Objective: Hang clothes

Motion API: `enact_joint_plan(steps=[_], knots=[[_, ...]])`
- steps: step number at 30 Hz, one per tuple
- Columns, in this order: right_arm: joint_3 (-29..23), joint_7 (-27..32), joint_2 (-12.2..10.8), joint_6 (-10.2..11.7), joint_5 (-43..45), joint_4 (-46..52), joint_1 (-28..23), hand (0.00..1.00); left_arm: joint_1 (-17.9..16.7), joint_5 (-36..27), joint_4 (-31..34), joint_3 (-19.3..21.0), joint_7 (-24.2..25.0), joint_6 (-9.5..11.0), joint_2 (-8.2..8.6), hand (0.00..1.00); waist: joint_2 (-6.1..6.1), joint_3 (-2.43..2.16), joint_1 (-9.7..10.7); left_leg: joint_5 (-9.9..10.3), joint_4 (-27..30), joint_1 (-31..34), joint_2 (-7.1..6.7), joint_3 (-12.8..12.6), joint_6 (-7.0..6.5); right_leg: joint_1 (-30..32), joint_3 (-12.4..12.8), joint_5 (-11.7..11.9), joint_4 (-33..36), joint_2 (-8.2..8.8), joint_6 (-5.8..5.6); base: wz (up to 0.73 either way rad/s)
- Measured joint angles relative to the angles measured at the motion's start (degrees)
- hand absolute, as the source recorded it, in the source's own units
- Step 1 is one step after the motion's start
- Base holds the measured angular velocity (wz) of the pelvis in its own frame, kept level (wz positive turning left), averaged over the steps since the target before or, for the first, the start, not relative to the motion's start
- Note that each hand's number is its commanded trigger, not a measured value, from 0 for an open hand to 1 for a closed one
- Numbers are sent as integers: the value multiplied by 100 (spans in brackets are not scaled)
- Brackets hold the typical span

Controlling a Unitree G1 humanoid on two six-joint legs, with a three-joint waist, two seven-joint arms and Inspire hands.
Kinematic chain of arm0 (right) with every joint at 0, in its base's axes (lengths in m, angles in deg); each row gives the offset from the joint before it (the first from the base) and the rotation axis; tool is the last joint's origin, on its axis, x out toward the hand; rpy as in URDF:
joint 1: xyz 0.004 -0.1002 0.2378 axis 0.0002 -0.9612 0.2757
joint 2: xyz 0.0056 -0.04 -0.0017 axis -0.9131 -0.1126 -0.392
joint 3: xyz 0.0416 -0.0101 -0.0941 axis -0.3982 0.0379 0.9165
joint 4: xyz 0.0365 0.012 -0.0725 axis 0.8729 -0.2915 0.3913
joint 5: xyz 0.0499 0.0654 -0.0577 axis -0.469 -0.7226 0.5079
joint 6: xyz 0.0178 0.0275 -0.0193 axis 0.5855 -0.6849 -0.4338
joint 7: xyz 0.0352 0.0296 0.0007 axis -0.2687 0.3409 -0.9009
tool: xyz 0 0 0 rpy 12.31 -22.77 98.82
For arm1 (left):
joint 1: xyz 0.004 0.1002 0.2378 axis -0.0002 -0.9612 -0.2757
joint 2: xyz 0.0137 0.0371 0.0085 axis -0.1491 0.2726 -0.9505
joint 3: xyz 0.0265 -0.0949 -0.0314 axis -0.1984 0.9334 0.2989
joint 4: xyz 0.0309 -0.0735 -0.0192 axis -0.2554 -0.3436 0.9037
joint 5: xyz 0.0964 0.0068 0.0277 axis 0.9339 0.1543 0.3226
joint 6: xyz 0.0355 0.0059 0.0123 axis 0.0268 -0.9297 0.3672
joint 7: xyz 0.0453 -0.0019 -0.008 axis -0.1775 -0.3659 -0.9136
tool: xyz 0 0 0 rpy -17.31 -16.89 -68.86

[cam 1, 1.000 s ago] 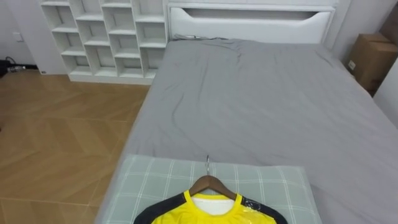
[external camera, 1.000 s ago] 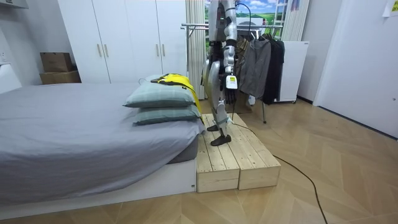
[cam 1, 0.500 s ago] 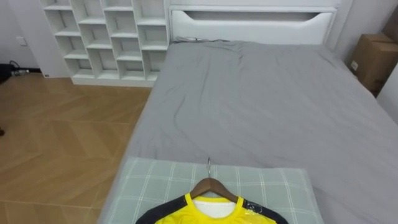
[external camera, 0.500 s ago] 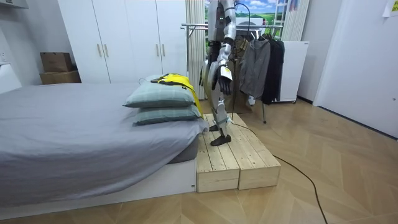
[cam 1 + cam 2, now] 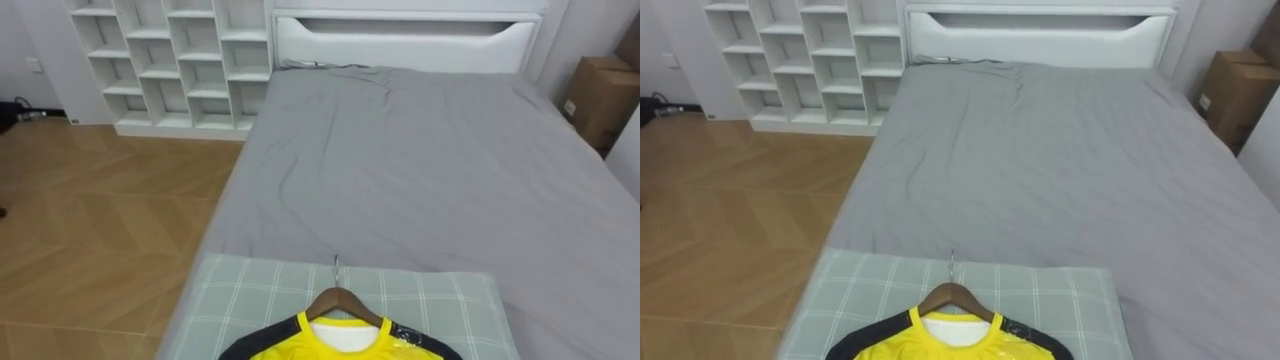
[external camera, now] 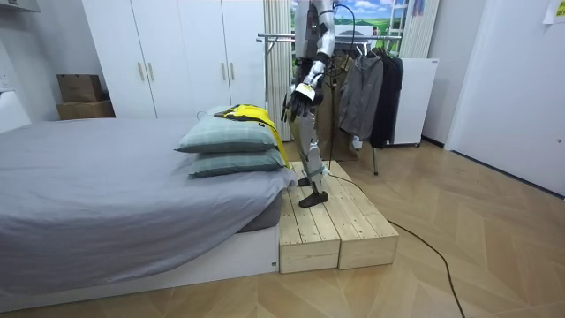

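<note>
A yellow shirt (image 5: 340,346) with dark shoulders lies on a wooden hanger (image 5: 341,299) on the top pillow (image 5: 240,300) at the near end of the bed. The hanger's metal hook (image 5: 335,268) points toward the headboard. In the room view the shirt (image 6: 252,115) rests on two stacked pillows (image 6: 225,140). I stand on a wooden platform (image 6: 331,225) at that end of the bed, facing it. My left hand (image 6: 298,97) is raised at waist height, a little short of the shirt, its fingers relaxed and holding nothing.
A clothes rack (image 6: 282,37) with dark garments (image 6: 366,93) stands behind me. The grey bed (image 5: 420,160) stretches ahead to a white headboard. White cube shelves (image 5: 170,60) stand at the far left, a cardboard box (image 5: 595,90) at the far right. Wood floor lies on my left.
My left arm has swung up from hanging at my side to waist height, toward the shirt. The shirt and hanger have not moved.
</note>
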State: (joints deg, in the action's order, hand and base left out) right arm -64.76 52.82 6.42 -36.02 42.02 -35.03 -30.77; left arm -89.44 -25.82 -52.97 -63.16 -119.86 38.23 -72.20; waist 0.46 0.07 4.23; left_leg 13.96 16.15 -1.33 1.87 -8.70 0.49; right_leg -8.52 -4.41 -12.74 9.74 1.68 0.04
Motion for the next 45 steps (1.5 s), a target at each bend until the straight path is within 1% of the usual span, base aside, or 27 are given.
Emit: enact_joint_plan(steps=[3, 7, 10, 11, 12, 17, 21, 23, 26, 38, 43, 45], knots=[[6, -1, 4, 5, -2, 29, -18, 0, 102, 451, 111, -33, -78, 7, -3, 0, -15, -8, 66, -2, -36, -17, -7, -5, -2, 2, 13, 5, 0, 4, -3, -1], [10, 1, 12, -1, -22, 27, -31, 0, 107, 774, 407, -163, -148, 2, -32, 0, -27, -12, 145, -6, -54, -25, -12, -11, 0, 16, 22, 9, -2, 7, -3, -1], [-5, 3, 29, 23, -13, 26, 7, 0, 113, 946, 627, -299, -226, 0, -65, 0, -44, -33, 201, -15, -62, -76, -27, -6, -13, -18, 68, 14, -12, 17, -10, -6], [-28, 0, 46, 23, -2, 17, 6, 0, 112, 959, 705, -347, -226, -1, -68, 0, -61, -29, 200, -17, -86, -147, -40, -2, -17, -67, 119, 15, -20, 22, -11, -19], [-72, -10, 60, 23, 11, 18, 3, 0, 126, 1078, 709, -347, -226, -3, -71, 0, -85, -41, 213, -19, -85, -189, -43, -5, -20, -92, 131, 15, -16, 25, -12, -17], [-92, -49, 84, 11, 264, 20, 2, 0, 209, 1588, 833, -323, -225, -10, -126, 0, -81, -34, 352, -19, -86, -230, -42, -22, -20, -108, 149, 15, -11, 24, -13, -6], [-81, -60, 98, -11, 351, 17, 1, 0, 259, 1665, 847, -333, -224, -8, -138, 0, -54, -17, 353, -18, -87, -231, -40, -43, -20, -61, 251, 15, -4, 19, -13, -16], [-80, -62, 97, -15, 466, 6, -5, 0, 281, 1666, 843, -348, -211, -7, -138, 0, -32, -4, 354, -17, -95, -230, -40, -45, -20, -51, 261, 15, -3, 17, -13, -3], [-82, -54, 100, -15, 483, -65, -7, 0, 278, 1663, 826, -378, -167, -8, -137, 0, -23, 0, 353, -16, -231, -279, -44, -39, -19, -31, 267, 16, -5, 12, -14, 0], [-80, -37, 117, -22, 484, -258, 40, 0, 278, 1716, 797, -454, -87, -8, -140, 0, -44, -3, 363, -17, -261, -326, -45, -69, -19, -50, 285, 17, 11, 12, -15, -1], [-82, 8, 117, -68, 636, -247, -38, 0, 273, 2173, 791, -459, -32, -71, -139, 0, -38, -5, 369, -17, -260, -333, -43, -97, -19, -52, 287, 17, 10, 12, -15, 0], [-82, 12, 118, -91, 683, -240, -48, 0, 274, 2192, 791, -510, -10, -100, -139, 0, -38, -6, 369, -17, -261, -340, -39, -130, -19, -51, 302, 17, 6, 12, -15, -6]])
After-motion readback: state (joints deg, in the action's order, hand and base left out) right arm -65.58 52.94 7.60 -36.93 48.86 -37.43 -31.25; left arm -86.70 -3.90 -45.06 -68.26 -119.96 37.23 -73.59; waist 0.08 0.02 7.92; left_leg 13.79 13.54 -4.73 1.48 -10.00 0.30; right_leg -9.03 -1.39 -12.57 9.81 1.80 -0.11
